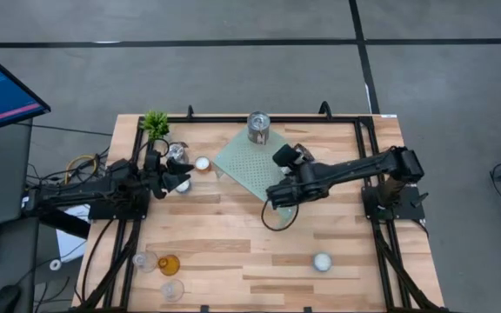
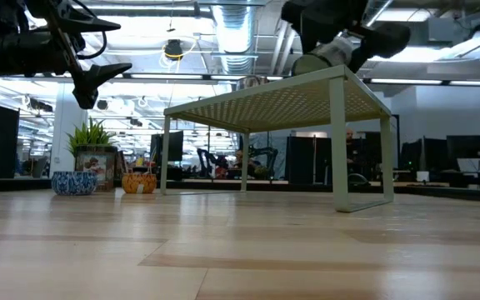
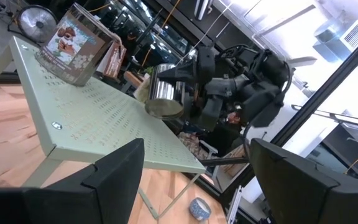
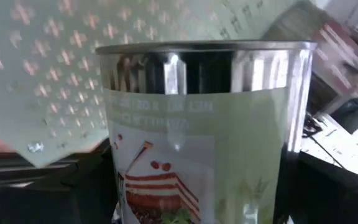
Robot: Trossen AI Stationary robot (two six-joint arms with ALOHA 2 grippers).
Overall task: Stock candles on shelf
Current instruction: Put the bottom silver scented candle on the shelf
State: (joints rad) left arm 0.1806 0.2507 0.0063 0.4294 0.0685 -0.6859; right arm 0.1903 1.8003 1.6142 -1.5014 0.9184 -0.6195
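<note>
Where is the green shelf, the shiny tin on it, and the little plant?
shelf (image 1: 249, 165): high view, perforated top.
silver tin (image 1: 258, 127): high view, its round top, at the shelf's far corner.
green potted plant (image 1: 156, 123): high view, its leaves.

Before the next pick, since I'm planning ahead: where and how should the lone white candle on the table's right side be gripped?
Grip the white candle across its round side wall, coming straight down from above. It looks low and round, and it stands alone on the tabletop. The fingers could therefore probably straddle it at any angle.
</note>
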